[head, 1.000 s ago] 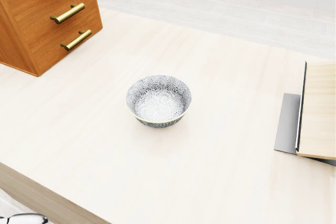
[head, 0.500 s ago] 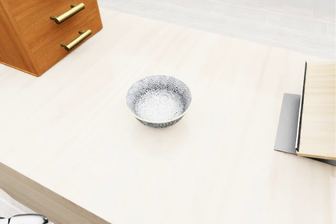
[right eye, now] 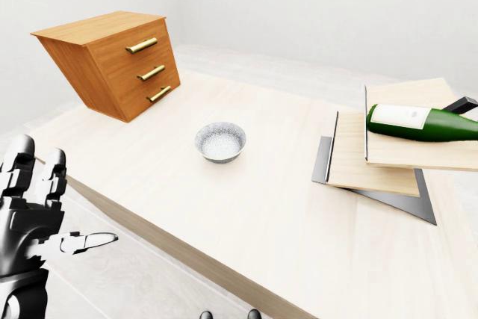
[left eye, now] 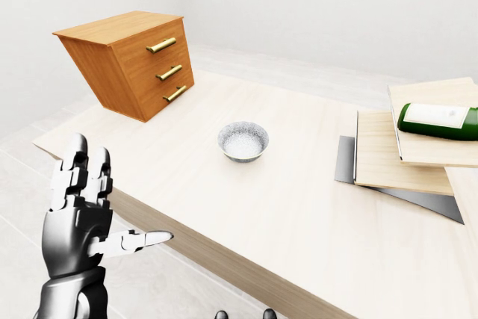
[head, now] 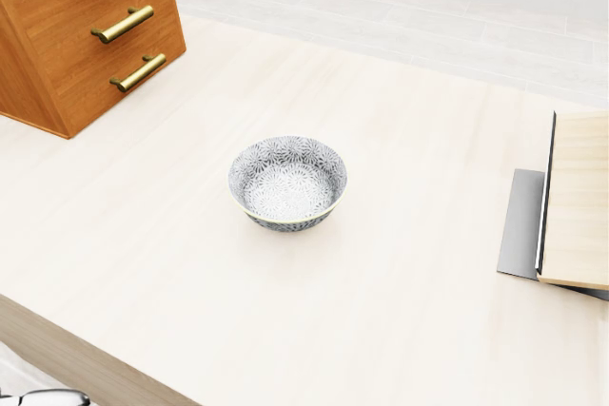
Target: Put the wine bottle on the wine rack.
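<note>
Right-eye view: bowl [right eye: 220, 142] between drawer chest [right eye: 112, 63] and wine rack [right eye: 388, 156].

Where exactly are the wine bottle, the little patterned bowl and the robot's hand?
wine bottle [right eye: 418, 122], right-eye view, green body beside the label.
bowl [head: 286, 193], head view, patterned inside.
left hand [left eye: 75, 222], left-eye view, palm.

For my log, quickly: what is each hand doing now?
Left hand: open, holding nothing, beside the table.
Right hand: fingertips just visible at the bottom edge of both eye views.
</note>
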`<state>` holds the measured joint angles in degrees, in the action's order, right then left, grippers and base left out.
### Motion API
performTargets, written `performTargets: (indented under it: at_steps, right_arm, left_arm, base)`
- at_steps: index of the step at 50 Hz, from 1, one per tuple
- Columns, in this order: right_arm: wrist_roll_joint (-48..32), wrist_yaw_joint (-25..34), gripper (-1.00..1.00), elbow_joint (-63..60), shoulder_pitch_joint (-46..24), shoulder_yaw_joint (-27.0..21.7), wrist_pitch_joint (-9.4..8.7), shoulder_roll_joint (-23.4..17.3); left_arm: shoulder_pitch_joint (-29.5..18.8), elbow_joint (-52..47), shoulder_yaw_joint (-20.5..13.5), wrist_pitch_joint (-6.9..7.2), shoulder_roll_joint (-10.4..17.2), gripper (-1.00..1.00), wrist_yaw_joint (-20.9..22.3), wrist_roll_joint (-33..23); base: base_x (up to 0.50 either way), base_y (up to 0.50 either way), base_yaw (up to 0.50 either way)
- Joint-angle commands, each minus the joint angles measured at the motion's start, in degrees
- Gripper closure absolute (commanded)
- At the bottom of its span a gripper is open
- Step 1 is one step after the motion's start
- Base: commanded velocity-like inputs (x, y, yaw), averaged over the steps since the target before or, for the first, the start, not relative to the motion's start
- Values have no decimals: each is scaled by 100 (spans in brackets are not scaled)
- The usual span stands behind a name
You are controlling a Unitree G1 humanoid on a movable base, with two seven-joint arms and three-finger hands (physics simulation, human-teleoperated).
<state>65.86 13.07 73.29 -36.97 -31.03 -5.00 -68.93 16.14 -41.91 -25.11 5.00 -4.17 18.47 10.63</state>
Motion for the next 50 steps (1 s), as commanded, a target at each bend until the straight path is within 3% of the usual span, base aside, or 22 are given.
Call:
performTargets:
  at_steps: [1,22,37,50]
  right_arm:
    - [178,-21,-100,-18,139,-17,0,-257]
    - [506,-179,-100,-620,-10,24,0,-609]
    - [1206,-1156,-100,-1883,-391,-3,0,-725]
    - [2503,-2372,-100,-3172,-452,-60,0,-641]
  left_arm:
    - [9,39,-1,0,-5,-100,6,-2]
    - [10,-31,43,0,-6,-100,-13,-16]
    - [-10,-105,43,0,8,-100,-29,1]
    - [10,-248,66,0,-1,-100,-19,11]
  base:
    - [0,0,0]
    - [0,0,0]
    - [0,0,0]
    - [0,0,0]
